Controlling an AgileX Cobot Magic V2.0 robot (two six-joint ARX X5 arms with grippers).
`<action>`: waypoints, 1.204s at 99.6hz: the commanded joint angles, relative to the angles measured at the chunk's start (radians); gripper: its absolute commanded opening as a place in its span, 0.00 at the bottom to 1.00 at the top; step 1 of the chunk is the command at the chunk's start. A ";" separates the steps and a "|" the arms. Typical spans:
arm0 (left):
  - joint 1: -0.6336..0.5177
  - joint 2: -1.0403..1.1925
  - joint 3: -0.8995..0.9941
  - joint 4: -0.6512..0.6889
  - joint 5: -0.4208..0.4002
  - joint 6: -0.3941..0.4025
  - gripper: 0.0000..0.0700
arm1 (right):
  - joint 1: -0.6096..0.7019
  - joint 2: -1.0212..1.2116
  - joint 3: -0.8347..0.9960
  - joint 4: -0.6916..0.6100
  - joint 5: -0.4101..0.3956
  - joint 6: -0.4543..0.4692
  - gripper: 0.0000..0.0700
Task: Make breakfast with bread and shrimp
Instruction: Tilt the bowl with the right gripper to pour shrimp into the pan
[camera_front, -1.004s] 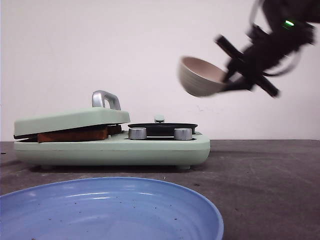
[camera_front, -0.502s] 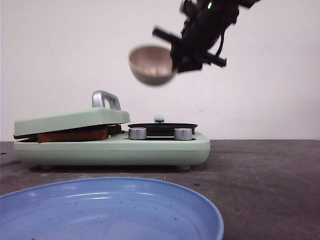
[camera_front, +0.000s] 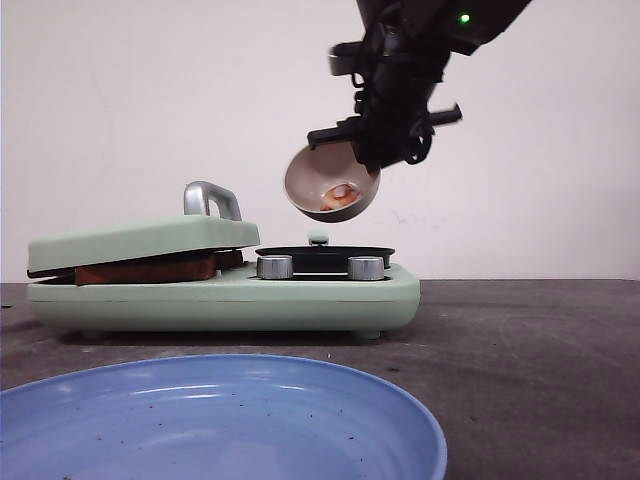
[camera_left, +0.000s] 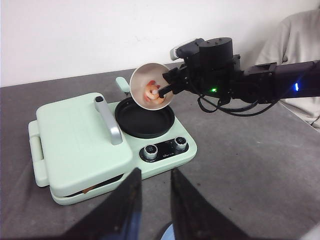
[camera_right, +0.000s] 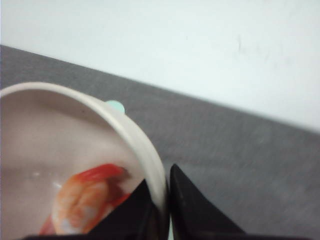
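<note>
**Right claw holds tilted bowl of shrimp above the round pan**

Right gripper (camera_front: 372, 152): clenched on the rim of the beige bowl (camera_front: 331, 184), one finger inside and one outside the wall, as the right wrist view shows at close range. Bowl is tipped steeply, mouth facing the camera in the front view and turned down toward the cooker.

Shrimp (camera_left: 151, 93): orange-pink and whitish pieces sitting low inside the tilted bowl, against its lower wall. None seen outside the bowl.

Below the bowl: round black pan (camera_left: 145, 117) set in the right half of the mint-green cooker (camera_left: 80, 145). Bowl hangs above the pan, apart from it. Two silver knobs (camera_front: 275, 266) on the cooker's front edge, just before the pan.

Bread (camera_front: 145, 270): browned edge visible in the gap under the cooker's hinged lid (camera_front: 140, 240), left half of the appliance. Lid rests slightly raised on it; a metal handle (camera_front: 210, 199) stands on top.

Left gripper (camera_left: 152, 200): dark fingers parted, nothing between them, held above the table (camera_left: 250, 165) in front of the cooker.

Blue plate (camera_front: 220, 420): nearest the front camera, well apart from the cooker.
</note>
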 joint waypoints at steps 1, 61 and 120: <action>-0.005 0.006 0.011 0.016 -0.007 0.023 0.02 | 0.019 0.013 0.029 0.033 0.043 -0.172 0.00; -0.005 0.006 0.011 0.018 -0.008 0.014 0.02 | 0.075 0.013 0.045 0.206 0.135 -0.768 0.00; -0.005 0.006 0.011 0.016 -0.050 -0.005 0.02 | 0.089 0.013 0.133 0.206 0.162 -0.884 0.00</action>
